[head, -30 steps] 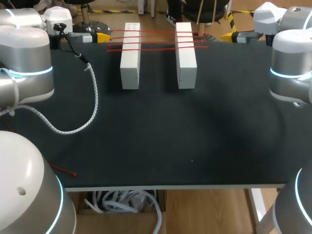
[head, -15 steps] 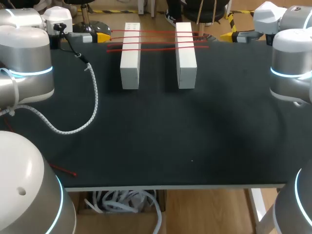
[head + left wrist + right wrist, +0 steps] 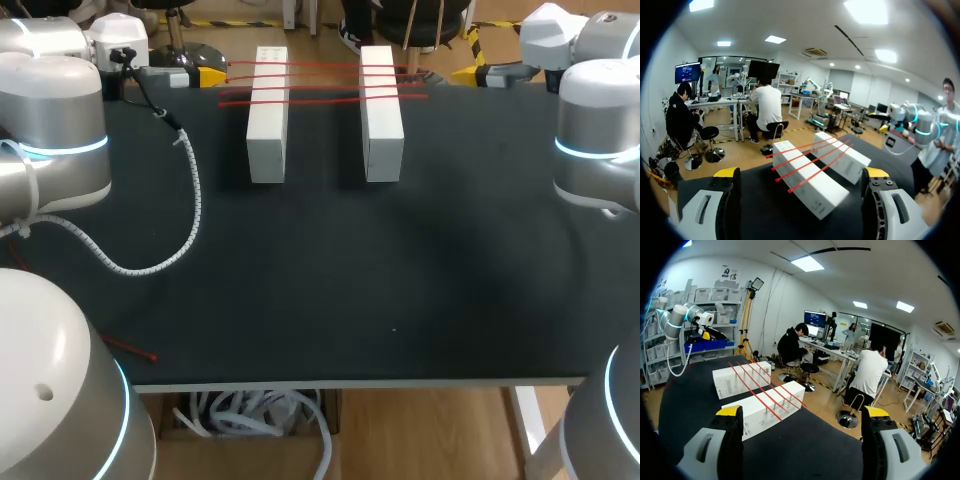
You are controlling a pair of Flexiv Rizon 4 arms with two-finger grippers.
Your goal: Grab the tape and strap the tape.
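- If the left hand (image 3: 208, 76) goes for one of the red tapes (image 3: 325, 87), I think it may pinch two at once, because they lie so close side by side.
- Both hands are open wide and have nothing in them. The left hand is just beside the left ends of the tapes. The right hand (image 3: 468, 73) is near their right ends.
- The tapes lie flat across the tops of the white boxes (image 3: 267, 140), at the far side of the table (image 3: 320, 280). They are very thin, so the fingers could slip past one and close on air.
- A pull from only one end could drag a tape off the boxes. It could also push a box. The boxes sit near the far edge of the table, so one might fall off.
- Count: four red tapes, two white boxes, two hands.
- One grey cable (image 3: 192, 215) curls over the table by the left arm, well apart from the boxes. I think it could catch if that arm swings wide.
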